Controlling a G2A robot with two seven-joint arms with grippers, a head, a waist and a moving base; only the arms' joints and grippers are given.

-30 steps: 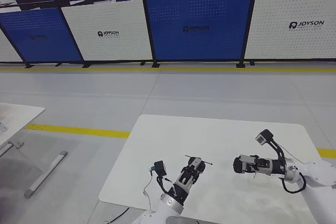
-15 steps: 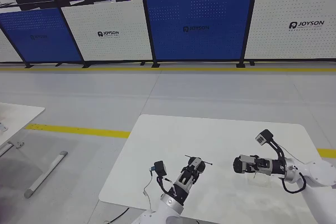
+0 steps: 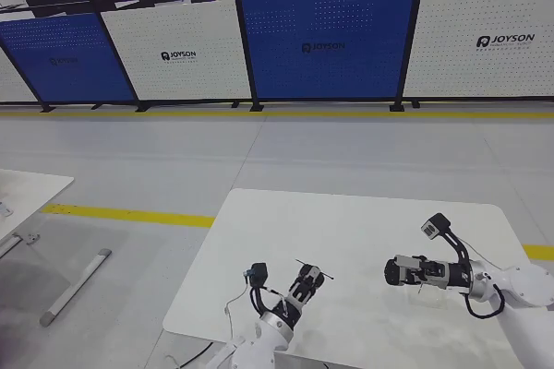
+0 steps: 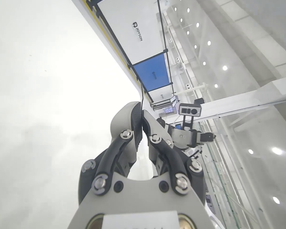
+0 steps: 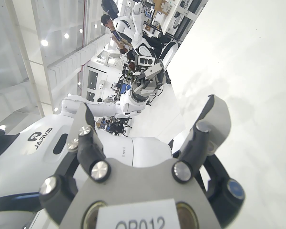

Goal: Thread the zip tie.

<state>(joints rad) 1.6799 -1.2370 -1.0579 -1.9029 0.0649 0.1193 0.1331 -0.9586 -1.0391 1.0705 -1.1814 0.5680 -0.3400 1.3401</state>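
1. Panels [image 3: 175, 51]: blue and white pegboard screens, set in a row across the far side of the floor, well apart from the desk

2. Desk [image 3: 351, 217]: white top with rounded corners, with both arms over its near half. A yellow line [image 3: 120, 215] on the floor runs behind it.

3. Right arm [image 3: 503, 284]: white with black joints. It comes in from the desk's right side and lies low over the top, with its forearm pointing toward the left arm.

4. Left arm [image 3: 270, 330]: white, rising from the desk's near edge and angled up and away from it

5. Right hand [image 3: 392, 272] [image 5: 150, 107]: fingers spread wide apart with nothing between them. It is held above the desk facing the left hand and well apart from it. It also shows farther off in the left wrist view [image 4: 208, 136].

6. Left hand [image 3: 307, 279] [image 4: 142, 113]: fingers pressed together, clamped on the zip tie, and held clear of the desk top. It also shows farther off in the right wrist view [image 5: 145, 82].

7. Zip tie [image 3: 314, 268] [image 4: 142, 94]: thin black strip, straight, pinched at the left hand's fingertips. In the top view it lies crosswise to the hand and sticks out on both sides. In the left wrist view one end stands up from the tips. It sits off the desk, in the left hand
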